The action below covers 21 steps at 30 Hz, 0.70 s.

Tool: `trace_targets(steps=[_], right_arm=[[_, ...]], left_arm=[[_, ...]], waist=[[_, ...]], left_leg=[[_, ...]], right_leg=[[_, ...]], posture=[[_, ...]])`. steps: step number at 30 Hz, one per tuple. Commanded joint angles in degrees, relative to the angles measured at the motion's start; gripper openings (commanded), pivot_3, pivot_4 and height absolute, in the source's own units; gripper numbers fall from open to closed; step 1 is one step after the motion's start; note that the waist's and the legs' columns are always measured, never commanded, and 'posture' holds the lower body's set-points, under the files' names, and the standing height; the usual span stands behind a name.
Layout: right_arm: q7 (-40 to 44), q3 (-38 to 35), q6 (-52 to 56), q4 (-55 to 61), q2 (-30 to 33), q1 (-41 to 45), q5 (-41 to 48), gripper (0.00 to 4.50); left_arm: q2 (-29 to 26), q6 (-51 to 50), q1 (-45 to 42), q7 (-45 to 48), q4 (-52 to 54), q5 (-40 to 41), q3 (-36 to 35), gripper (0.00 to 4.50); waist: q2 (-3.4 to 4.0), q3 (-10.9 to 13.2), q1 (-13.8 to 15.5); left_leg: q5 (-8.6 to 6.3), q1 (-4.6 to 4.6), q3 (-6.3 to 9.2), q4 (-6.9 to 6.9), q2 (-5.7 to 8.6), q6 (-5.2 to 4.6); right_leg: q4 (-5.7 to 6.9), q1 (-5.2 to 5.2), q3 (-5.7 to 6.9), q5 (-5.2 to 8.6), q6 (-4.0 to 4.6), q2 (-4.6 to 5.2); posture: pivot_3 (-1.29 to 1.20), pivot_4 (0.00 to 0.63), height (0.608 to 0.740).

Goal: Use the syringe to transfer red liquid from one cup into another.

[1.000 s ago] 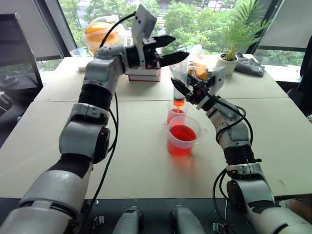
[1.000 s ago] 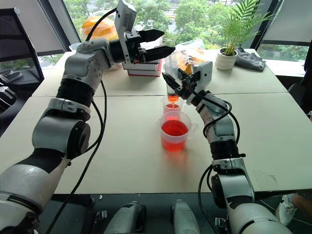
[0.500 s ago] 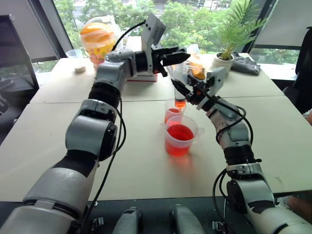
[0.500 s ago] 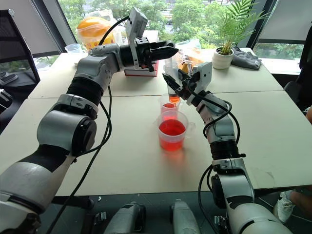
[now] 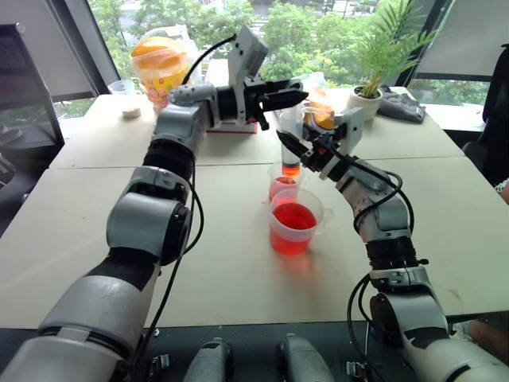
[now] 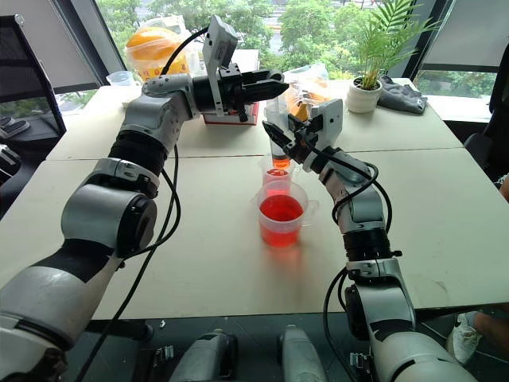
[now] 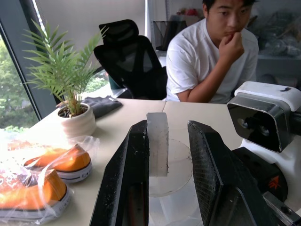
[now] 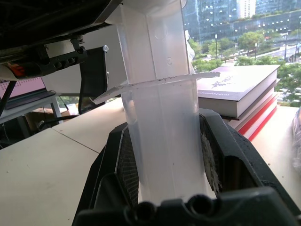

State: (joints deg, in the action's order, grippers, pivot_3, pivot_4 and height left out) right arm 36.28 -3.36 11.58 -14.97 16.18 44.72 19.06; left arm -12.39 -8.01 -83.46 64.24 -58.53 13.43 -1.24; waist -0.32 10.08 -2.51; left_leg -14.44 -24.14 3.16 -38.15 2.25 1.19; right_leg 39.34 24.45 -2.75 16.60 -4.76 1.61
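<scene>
Nearest you on the pale table stands the handled beaker, well filled with red liquid, with bare tabletop before it and on both sides. Just behind it, touching or nearly so, you have the smaller cup, half hidden by the beaker; a little red shows inside. Above that cup the syringe stands upright, orange-red tip down at the cup's mouth; you cannot make out whether the tip touches the liquid. The right gripper is clamped on the clear barrel, covering its middle. The left gripper reaches in level at the top, fingers narrowed round the white plunger, whose lower length is hidden. Beyond, at the far edge, note stacked books, bagged orange shoes, a potted palm; a seated person appears in the left wrist view.
</scene>
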Motion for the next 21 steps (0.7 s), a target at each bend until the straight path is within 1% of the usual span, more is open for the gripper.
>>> trace_targets(steps=[1, 21], right_arm=[[-0.17, -1.58, -1.03, 7.12, 0.25, 3.32, 2.03, 1.47], [-1.06, -2.68, 2.09, 11.03, 1.03, 4.58, 2.84, 1.47]], left_arm=[[-0.07, -0.89, 1.62, 0.50, 0.91, -1.66, 1.16, 0.67], [1.11, -6.79, 6.28, -0.02, 5.32, -1.27, 1.70, 0.67]], waist=[[0.00, 0.00, 0.00], [0.00, 0.00, 0.00]], left_leg=[[0.00, 0.00, 0.00, 0.00, 0.00, 0.00], [0.00, 0.00, 0.00, 0.00, 0.00, 0.00]], right_leg=[[0.00, 0.00, 0.00, 0.00, 0.00, 0.00], [0.00, 0.00, -0.02, 0.00, 0.00, 0.00]], posture=[[0.00, 0.150, 0.740], [0.00, 0.150, 0.740]])
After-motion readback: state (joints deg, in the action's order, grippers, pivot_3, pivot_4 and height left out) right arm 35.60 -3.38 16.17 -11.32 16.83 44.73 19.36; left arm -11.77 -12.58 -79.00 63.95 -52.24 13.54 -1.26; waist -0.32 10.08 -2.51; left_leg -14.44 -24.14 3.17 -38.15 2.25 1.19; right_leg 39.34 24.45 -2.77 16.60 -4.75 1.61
